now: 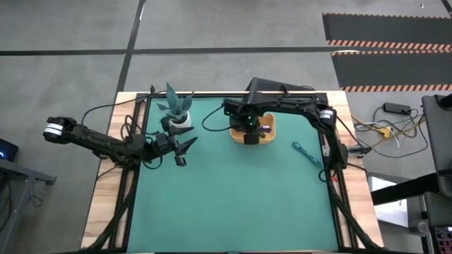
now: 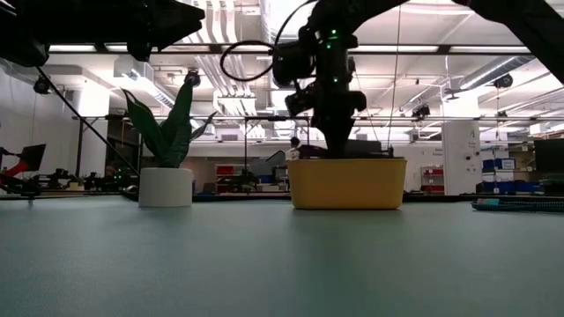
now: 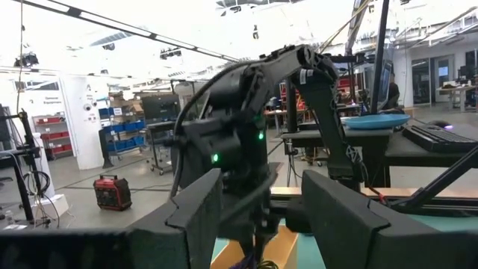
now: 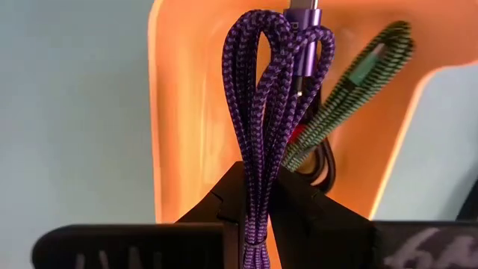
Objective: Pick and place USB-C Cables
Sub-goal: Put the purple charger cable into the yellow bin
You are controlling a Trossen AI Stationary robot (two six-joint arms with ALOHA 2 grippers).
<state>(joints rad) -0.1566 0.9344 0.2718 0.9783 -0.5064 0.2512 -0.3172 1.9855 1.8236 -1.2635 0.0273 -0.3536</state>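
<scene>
Hanging over orange tray [image 1: 269,134], right gripper [image 1: 251,136]; teal cable [image 1: 306,154] lying on mat beside. Left gripper [image 1: 185,149] idling near potted plant [image 1: 176,109], fingers wide. Right wrist: fingers [image 4: 299,213] pinching purple braided cable [image 4: 258,112] above green cable [image 4: 358,82] in tray. Some writing legible on a background wall sign.

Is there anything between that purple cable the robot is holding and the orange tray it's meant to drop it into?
Nothing visible. The right gripper is shut on the purple cable and hangs directly over the orange tray. Only a green cable and a black one already lie in the tray, off to one side.
</scene>
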